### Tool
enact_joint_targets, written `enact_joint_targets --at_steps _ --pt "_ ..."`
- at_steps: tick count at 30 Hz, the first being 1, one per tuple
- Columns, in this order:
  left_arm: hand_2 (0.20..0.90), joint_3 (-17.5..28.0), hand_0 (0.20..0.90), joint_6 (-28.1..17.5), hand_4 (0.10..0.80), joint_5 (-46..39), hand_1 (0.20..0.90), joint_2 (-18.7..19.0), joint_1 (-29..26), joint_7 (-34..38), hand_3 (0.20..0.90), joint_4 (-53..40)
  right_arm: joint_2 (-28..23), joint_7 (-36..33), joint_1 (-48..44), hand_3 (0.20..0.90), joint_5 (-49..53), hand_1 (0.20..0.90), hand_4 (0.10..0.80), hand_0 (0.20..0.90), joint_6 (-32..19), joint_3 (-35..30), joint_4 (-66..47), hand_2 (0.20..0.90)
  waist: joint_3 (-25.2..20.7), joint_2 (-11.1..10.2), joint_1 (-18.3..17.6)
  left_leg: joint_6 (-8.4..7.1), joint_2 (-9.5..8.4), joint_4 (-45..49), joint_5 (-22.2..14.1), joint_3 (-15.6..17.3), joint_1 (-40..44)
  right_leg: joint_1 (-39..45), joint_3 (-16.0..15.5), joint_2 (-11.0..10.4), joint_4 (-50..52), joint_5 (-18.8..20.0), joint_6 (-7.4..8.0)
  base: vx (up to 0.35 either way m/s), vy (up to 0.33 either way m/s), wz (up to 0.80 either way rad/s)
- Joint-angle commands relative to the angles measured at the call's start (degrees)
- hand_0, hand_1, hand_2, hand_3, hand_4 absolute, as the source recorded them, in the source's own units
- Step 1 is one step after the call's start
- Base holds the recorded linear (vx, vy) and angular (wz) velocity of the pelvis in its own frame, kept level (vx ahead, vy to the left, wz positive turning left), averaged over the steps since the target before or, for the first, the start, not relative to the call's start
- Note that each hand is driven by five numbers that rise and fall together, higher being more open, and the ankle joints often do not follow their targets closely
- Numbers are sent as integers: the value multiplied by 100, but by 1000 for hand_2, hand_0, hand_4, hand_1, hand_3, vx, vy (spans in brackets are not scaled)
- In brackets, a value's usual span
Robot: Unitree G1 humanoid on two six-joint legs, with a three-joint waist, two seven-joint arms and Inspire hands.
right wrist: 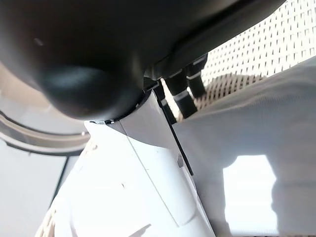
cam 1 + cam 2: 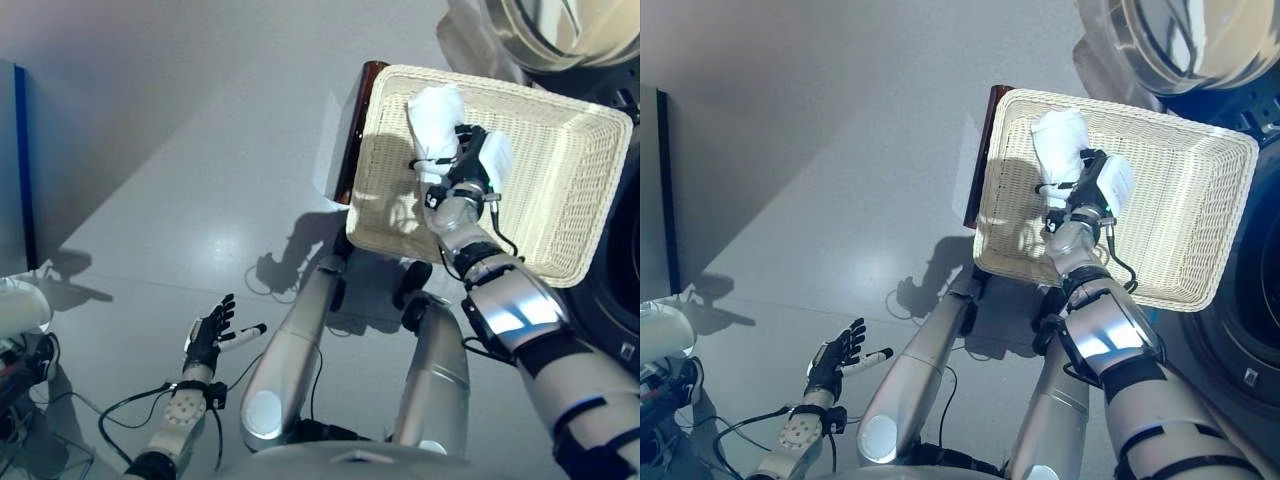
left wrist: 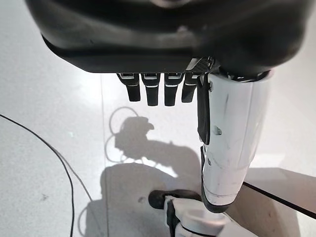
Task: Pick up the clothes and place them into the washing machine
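Inside basket (image 2: 570, 200) (far edge): hand (image 2: 462, 165), cloth (image 2: 436, 120).

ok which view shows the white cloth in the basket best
The left eye view: the white cloth shows whole, in the wicker basket, with the right hand on it. The right eye view shows nearly the same. The right wrist view shows only a close patch. The left wrist view shows none.
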Motion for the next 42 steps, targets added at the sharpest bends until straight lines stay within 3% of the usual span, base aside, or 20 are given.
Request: enact_joint_targets --at_steps 1,18,28,34,37,42 --pt "900 -106 900 -169 800 -122 900 256 322 200 900 -53 -209 -71 -544 200 -316 200 300 200 -134 192 -53 200 26 244 81 -22 -253 -395 265 326 -274 -69 -105 26 -409 525 -93 0 0 0" --pt "900 -130 900 -190 800 -150 900 227 296 223 900 50 -293 -98 -388 200 -366 200 300 200 -86 90 4 200 -2 232 -7 -12 -239 -486 257 396 -214 -97 17 37 -417 550 -83 3 2 1" --pt "900 -106 900 -202 800 -217 900 134 329 170 900 270 -476 29 443 200 2 200 300 200 -461 -316 -1022 200 -43 117 -264 -24 -136 -523 271 518 -93 14 182 136 -567 627 -93 -2 -5 -5" --pt "900 -157 900 -247 800 -367 900 -59 325 25 900 507 -561 410 1659 200 1310 200 300 200 -1316 -1354 -2395 200 -152 81 -558 -60 -29 -726 344 677 90 190 374 236 -976 787 -61 4 4 -24" --pt "900 -184 900 -246 800 -389 900 -85 355 -24 900 558 -610 511 1880 200 1504 200 300 200 -1402 -1546 -2494 200 -203 112 -594 -55 -18 -786 358 714 160 241 433 260 -1038 814 -57 11 26 -25" --pt "900 -263 900 -203 800 -531 900 -278 334 -163 900 864 -508 828 2130 200 2724 200 300 200 -1873 -2290 -2655 200 -329 239 -757 -56 39 -931 350 900 401 406 686 371 -1297 886 -41 26 47 -31"
